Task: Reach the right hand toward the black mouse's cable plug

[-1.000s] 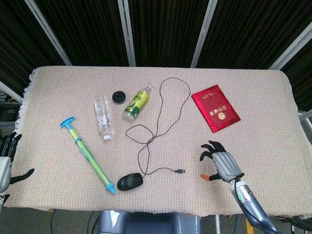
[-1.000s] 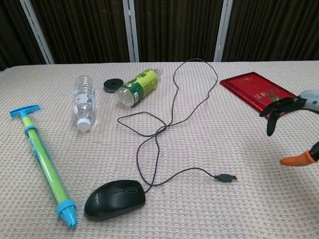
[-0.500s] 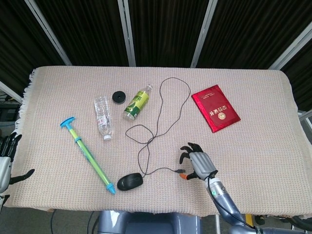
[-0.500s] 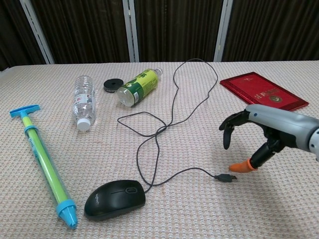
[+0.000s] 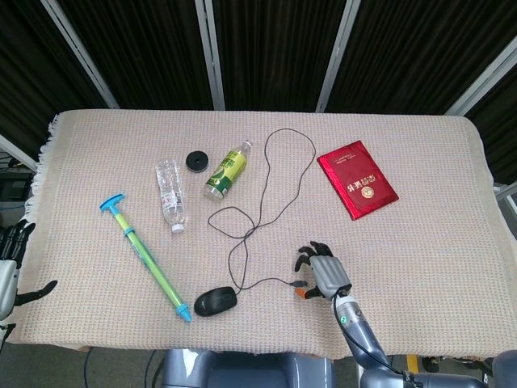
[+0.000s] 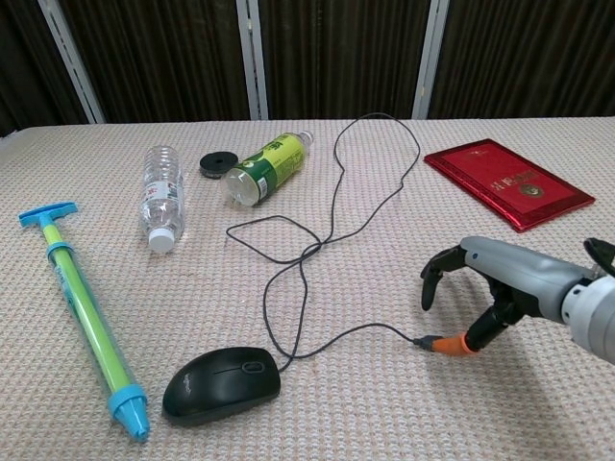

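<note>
The black mouse lies near the table's front edge, also seen in the head view. Its thin cable loops toward the back and returns to the plug, which lies flat right of the mouse. My right hand hovers just right of the plug with fingers arched and apart, holding nothing. Its orange thumb tip touches the plug's end and hides part of it. In the head view the right hand sits just right of the plug. My left hand hangs off the table's left edge, fingers spread, empty.
A red booklet lies behind the right hand. A green bottle, a clear bottle and a black cap lie at the back left. A blue and green pump lies left of the mouse.
My right hand has moved left from the right side of the table and lowered until its thumb tip meets the plug. The left hand and the objects have not moved.
</note>
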